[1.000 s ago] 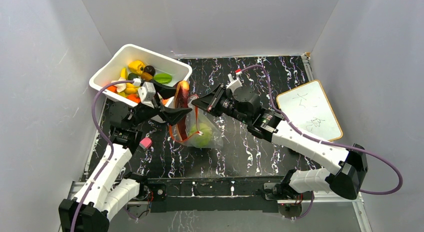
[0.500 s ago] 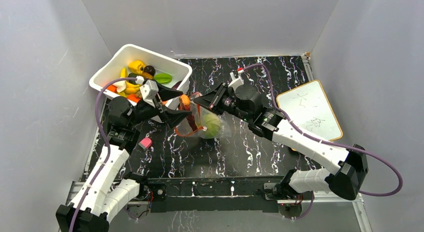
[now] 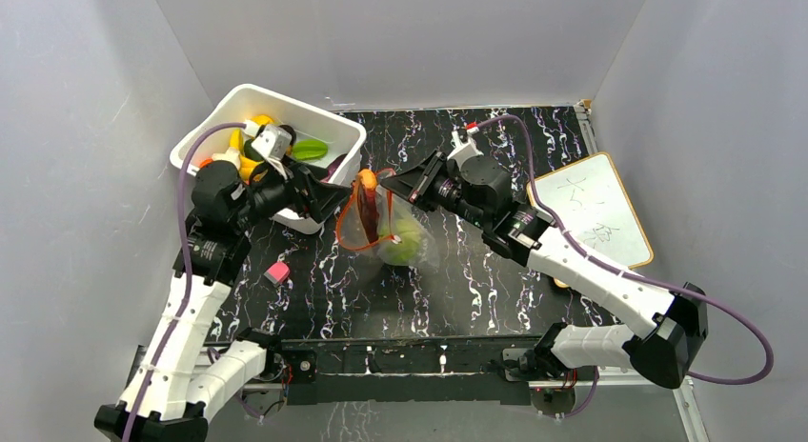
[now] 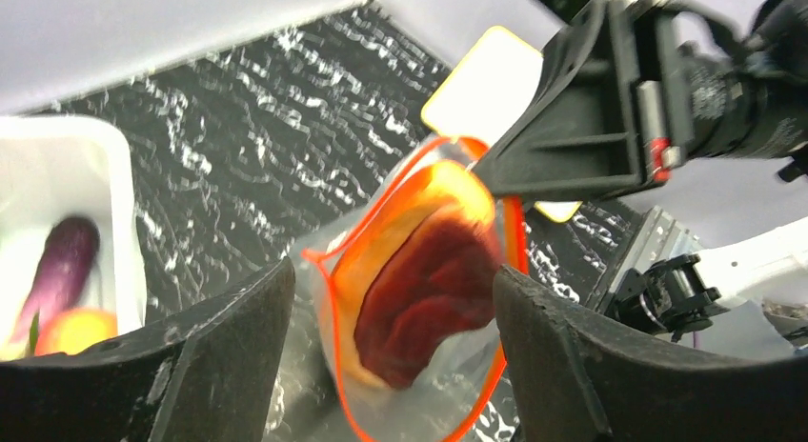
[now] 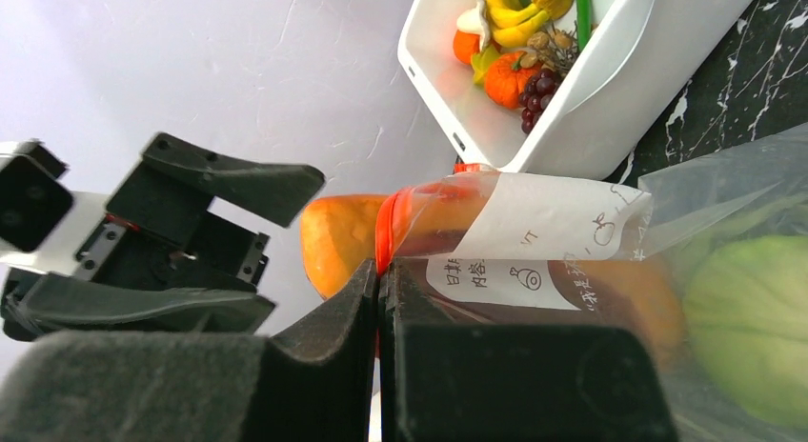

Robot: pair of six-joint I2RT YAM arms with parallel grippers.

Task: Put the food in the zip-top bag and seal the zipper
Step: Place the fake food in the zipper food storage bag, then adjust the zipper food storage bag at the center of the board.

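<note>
Zip-top bag (image 5: pixel 705 185) held by right fingers (image 5: pixel 314 366) pinched on zipper (image 5: pixel 385 234); left fingers (image 4: pixel 210 356) spread, empty. Loading apparently underway; next, push protruding food (image 4: pixel 429 280) inside.

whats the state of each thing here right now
zip-top bag, mouth open, held by its rim
zipper, unsealed
cabbage, inside the bag
orange and dark red food piece, partly in, top poking out
left gripper, jaws open, empty
right gripper, jaws shut on the bag's rim
white bin, holds more food

Overhead plus close wrist views, apparently all on zip-top bag (image 3: pixel 381 234)
</note>
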